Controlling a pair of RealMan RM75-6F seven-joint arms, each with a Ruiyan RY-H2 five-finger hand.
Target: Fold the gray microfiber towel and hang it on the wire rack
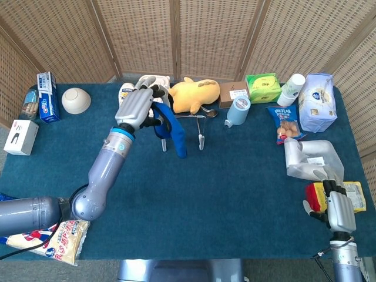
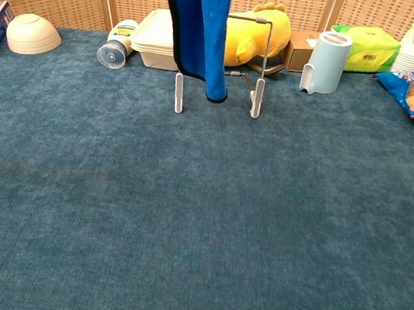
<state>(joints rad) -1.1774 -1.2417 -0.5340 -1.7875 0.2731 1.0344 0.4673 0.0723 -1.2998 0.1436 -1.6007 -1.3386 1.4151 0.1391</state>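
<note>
Worktop (image 1: 235, 194) space is wide, yet the risk sits in one small spot at the back. Largest of the task's things, the towel (image 2: 200, 27), which shows blue here though the task calls it gray, hangs folded from the left hand (image 1: 136, 107), whose fingers are closed on its upper edge; its lower end dangles between the feet of the wire rack (image 2: 258, 64), close to the left foot. I judge it not yet draped over the top bar. If the hand lets go now, the cloth likely slides down in front of the rack in a heap. A sideways pull could also tip the light rack, or push it into the yellow plush toy (image 1: 194, 94) just behind.

The right hand (image 1: 339, 210) rests at the near right edge, beside a yellow packet (image 1: 320, 197); its fingers look extended, but I cannot tell whether it holds anything.

Counted, largest to smallest: one worktop, two arms each with one hand, one towel, one rack, one plush toy, one lidded container (image 2: 156, 41), one white bowl (image 1: 76, 100), one tissue pack (image 1: 262, 87), one blue-grey cup (image 1: 238, 111).
</note>
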